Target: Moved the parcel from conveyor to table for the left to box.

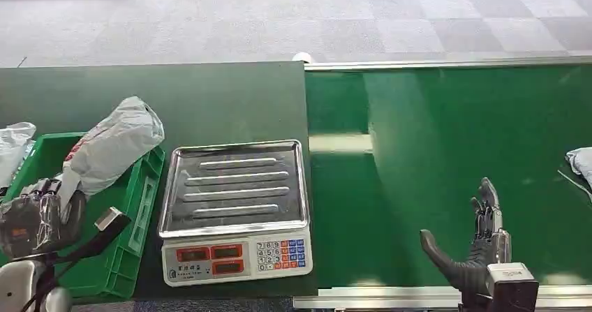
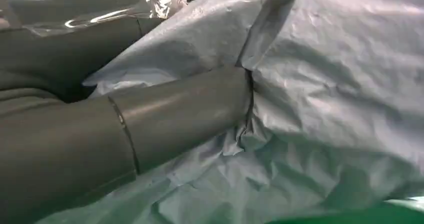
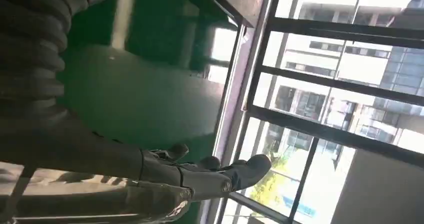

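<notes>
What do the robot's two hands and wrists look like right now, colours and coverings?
The left hand is dark grey under a shiny clear plastic wrap, above a silver-white wrist, with a thick smooth grey thumb. The right hand is dark grey with slim darker fingers, a grey ribbed cover, and a pale grey box-shaped wrist block.
</notes>
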Controlling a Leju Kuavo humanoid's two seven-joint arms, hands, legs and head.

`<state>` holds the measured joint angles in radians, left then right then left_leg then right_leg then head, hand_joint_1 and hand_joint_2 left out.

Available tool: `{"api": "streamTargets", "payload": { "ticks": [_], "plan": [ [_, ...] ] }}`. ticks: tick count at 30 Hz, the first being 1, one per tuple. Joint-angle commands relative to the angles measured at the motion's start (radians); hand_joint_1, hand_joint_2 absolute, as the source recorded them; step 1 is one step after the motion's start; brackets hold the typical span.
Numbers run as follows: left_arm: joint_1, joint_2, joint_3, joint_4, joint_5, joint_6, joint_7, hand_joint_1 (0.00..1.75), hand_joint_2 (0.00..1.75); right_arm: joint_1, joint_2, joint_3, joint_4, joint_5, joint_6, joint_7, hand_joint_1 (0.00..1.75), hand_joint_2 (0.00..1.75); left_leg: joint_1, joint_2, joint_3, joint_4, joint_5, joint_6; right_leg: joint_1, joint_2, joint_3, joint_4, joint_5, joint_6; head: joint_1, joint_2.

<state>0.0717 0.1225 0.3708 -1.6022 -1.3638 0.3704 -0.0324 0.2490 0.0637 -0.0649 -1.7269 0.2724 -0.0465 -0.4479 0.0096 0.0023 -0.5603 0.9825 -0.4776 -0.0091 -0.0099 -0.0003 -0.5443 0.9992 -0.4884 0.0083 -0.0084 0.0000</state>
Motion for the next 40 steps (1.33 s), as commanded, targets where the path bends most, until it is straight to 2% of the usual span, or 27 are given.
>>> {"api": "streamTargets", "payload": {
  "ticks": [1,4,13,14,15,21,22,27,31,34,39,40],
  "plan": [
    [0.096,-0.047,0.113,0.001,-0.05,-0.157,-0.015,1.75,0.0,0.004,0.028,-0.048,0.002,0.024,0.018,0.005,0.0,1.75,0.0,0.001,0.001,-0.001,0.0,0.0,0.0,0.001,0.001,-0.001,0.0,0.0,0.0,0.0],
    [0.125,-0.073,0.161,-0.011,-0.079,-0.217,-0.035,1.75,0.0,0.011,0.043,-0.059,-0.014,0.042,0.028,0.005,0.0,1.75,0.0,0.003,0.001,-0.001,0.0,0.0,0.0,0.003,0.001,-0.002,0.0,0.0,0.0,0.0],
    [0.105,-0.078,0.211,0.014,-0.13,-0.267,-0.046,1.75,0.0,0.007,0.054,-0.075,-0.02,0.057,0.046,0.016,0.0,1.75,0.0,0.003,0.002,-0.002,0.0,-0.001,0.0,0.003,0.002,-0.002,0.001,-0.001,0.0,0.0],
    [0.095,-0.077,0.213,0.021,-0.13,-0.256,-0.043,0.59,0.0,0.009,0.057,-0.077,-0.023,0.059,0.047,0.016,0.0,1.75,0.0,0.004,0.003,-0.002,-0.001,-0.001,0.0,0.003,0.002,-0.001,0.0,-0.001,0.0,0.0],
    [0.09,-0.073,0.211,0.024,-0.135,-0.238,-0.041,0.0,0.0,0.011,0.06,-0.079,-0.025,0.06,0.046,0.016,0.0,1.75,0.0,0.004,0.003,-0.002,-0.001,-0.001,0.0,0.002,0.003,-0.001,0.0,-0.001,0.0,0.0],
    [0.067,-0.061,0.194,0.018,-0.11,-0.16,-0.022,0.0,0.0,0.016,0.063,-0.082,-0.039,0.064,0.05,0.02,0.0,1.75,0.001,0.002,0.004,-0.002,0.0,-0.001,0.001,0.001,0.002,-0.001,0.0,-0.001,0.0,0.0],
    [0.067,-0.059,0.185,0.002,-0.091,-0.104,-0.028,0.0,0.0,0.022,0.066,-0.083,-0.045,0.064,0.051,0.02,0.0,1.75,0.001,0.001,0.003,-0.002,0.0,-0.001,0.001,0.0,0.002,-0.001,0.0,-0.001,0.0,0.0],
    [0.066,-0.06,0.166,-0.026,-0.052,-0.016,-0.03,0.0,0.0,0.038,0.067,-0.084,-0.053,0.064,0.05,0.02,0.0,1.75,0.001,0.001,0.003,-0.001,-0.001,-0.001,0.002,-0.001,0.002,-0.001,-0.001,-0.001,0.0,0.0],
    [0.045,-0.057,0.129,-0.04,-0.018,0.143,-0.039,0.0,0.0,0.038,0.058,-0.074,-0.044,0.062,0.047,0.016,0.0,1.75,0.001,0.001,0.002,-0.001,-0.001,-0.001,0.001,-0.001,0.002,0.0,-0.001,-0.001,0.0,0.0],
    [0.034,-0.055,0.107,-0.049,-0.003,0.192,-0.043,0.0,0.0,0.031,0.052,-0.067,-0.034,0.059,0.045,0.015,0.0,1.75,0.001,0.0,0.002,-0.001,-0.001,-0.001,0.001,-0.001,0.002,0.0,-0.001,-0.001,0.0,0.0],
    [0.012,-0.056,0.08,-0.082,0.014,0.328,-0.088,0.0,0.0,0.017,0.039,-0.051,-0.017,0.047,0.034,0.011,0.0,1.75,0.001,0.0,0.002,-0.001,0.0,-0.001,0.002,-0.001,0.002,-0.001,0.0,-0.001,0.0,0.0],
    [-0.009,-0.094,0.119,-0.153,0.019,0.328,-0.16,0.0,0.0,0.012,0.036,-0.044,-0.011,0.044,0.031,0.011,0.0,1.75,0.001,0.001,0.002,-0.001,-0.001,-0.001,0.001,0.0,0.002,0.0,-0.001,-0.001,0.0,0.0]
  ]
}}
